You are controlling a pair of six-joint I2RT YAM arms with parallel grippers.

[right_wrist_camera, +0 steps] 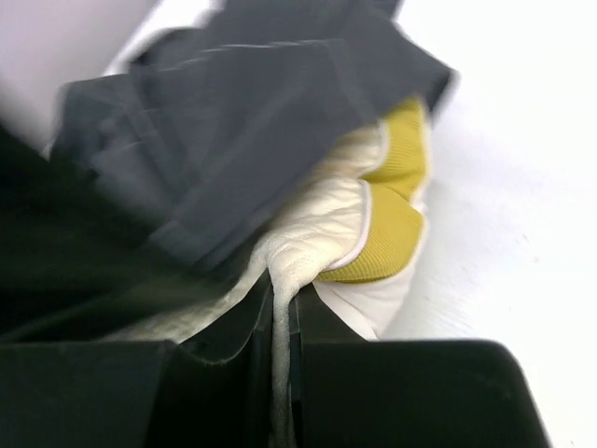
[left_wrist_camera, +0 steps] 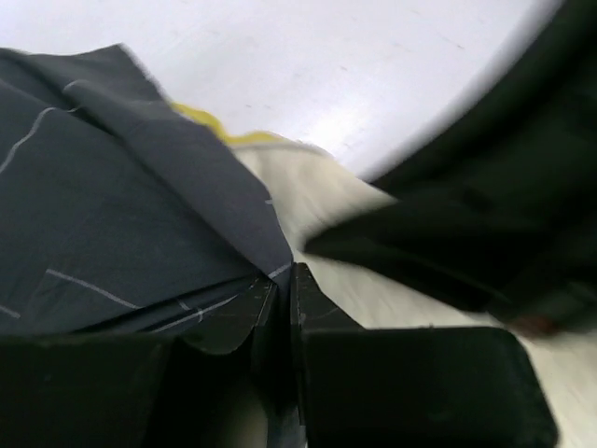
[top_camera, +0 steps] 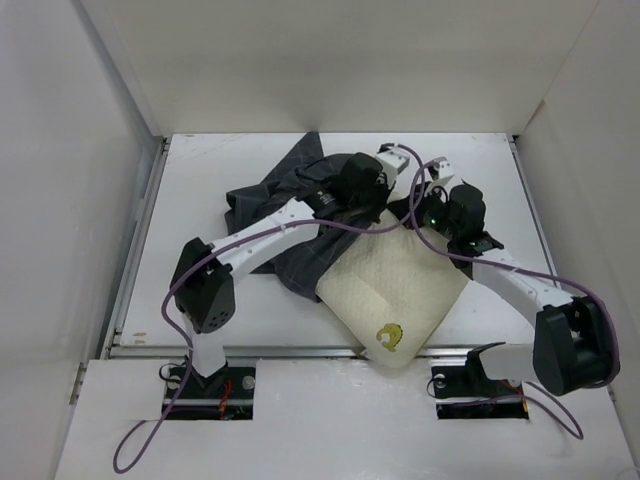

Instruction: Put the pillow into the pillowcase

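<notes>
At centre of top view, pillow [top_camera: 400, 285] mostly bare, its upper edge under pillowcase [top_camera: 265, 205] bunched upper left. Left gripper [left_wrist_camera: 284, 280] closed on pillowcase hem; right gripper [right_wrist_camera: 283, 289] clamped on pillow's cream fold. Risk: thin hem slips free, or bunched cloth snags a pillow corner.

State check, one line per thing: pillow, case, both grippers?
pillow: held up off the table at its far end, mostly uncovered; far end under grey fabric, cannot tell if it is inside.
pillowcase: crumpled, bunched over the pillow's far end.
left gripper: shut on the pillowcase edge.
right gripper: shut on a cream fold of the pillow, beside its yellow band.
</notes>
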